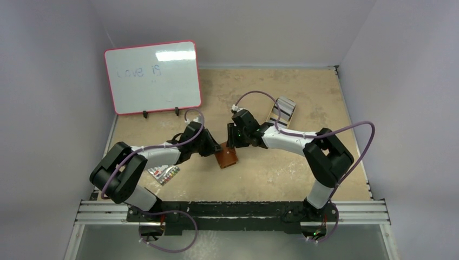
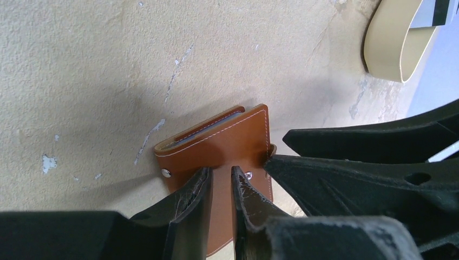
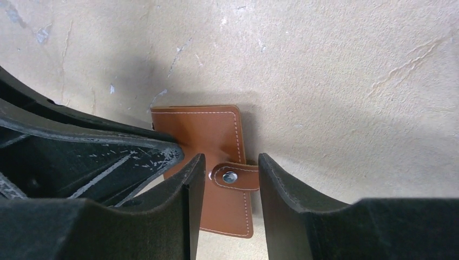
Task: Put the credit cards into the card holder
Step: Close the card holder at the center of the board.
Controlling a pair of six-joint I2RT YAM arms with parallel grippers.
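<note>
Small brown leather card holder (image 1: 227,157) lies closed and flat at the centre of the beige table top (image 1: 303,86); right gripper (image 3: 231,161) has its jaws apart, straddling the snap strap (image 3: 235,176); left gripper (image 2: 222,184) has its jaws nearly together over the holder's edge, grip not determinable.
</note>
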